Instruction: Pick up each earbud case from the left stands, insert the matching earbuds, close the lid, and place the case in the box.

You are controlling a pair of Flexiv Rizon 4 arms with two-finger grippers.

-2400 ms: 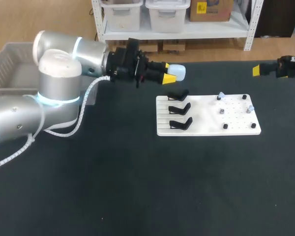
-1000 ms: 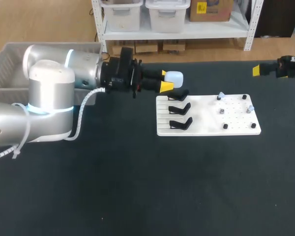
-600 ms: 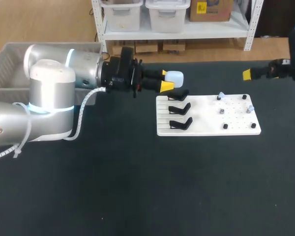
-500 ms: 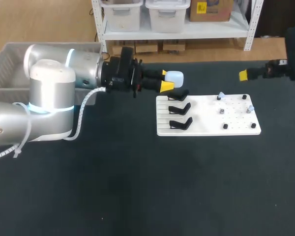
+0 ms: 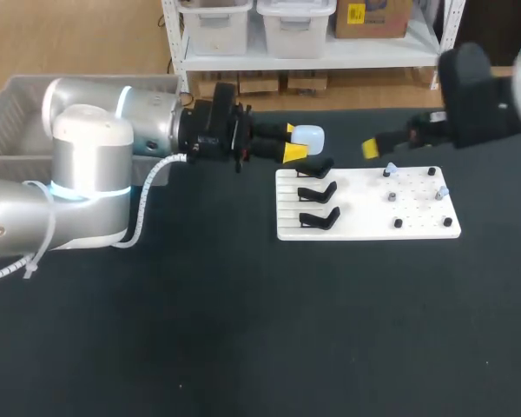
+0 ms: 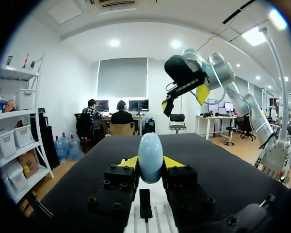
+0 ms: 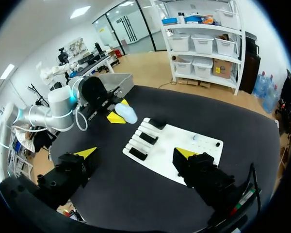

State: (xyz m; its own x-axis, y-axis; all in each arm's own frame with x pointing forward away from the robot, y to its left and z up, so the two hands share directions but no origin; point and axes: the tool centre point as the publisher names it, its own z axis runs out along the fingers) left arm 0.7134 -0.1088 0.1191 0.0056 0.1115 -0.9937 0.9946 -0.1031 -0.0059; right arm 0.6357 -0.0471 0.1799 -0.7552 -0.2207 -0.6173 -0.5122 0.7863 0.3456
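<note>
My left gripper (image 5: 295, 142) is shut on a pale blue earbud case (image 5: 307, 136), held level above the table just behind the white board (image 5: 365, 208). In the left wrist view the case (image 6: 150, 156) stands upright between the yellow tips. Three black stands (image 5: 318, 191) line the board's left side, all bare. Small earbuds (image 5: 391, 168) sit among pegs on its right side. My right gripper (image 5: 372, 148) hovers over the board's far edge. In its own view the right gripper (image 7: 137, 154) stands wide open above the board (image 7: 170, 141), holding nothing.
A grey bin (image 5: 17, 109) sits at the table's far left, behind my left arm. Dark tabletop (image 5: 260, 330) spreads in front of the board. My right arm's gripper (image 6: 184, 87) hangs ahead of and above the left one in the left wrist view.
My right arm has swung in from the far right edge to the board's far side, still open. The left arm and the case have kept still over the last second.
</note>
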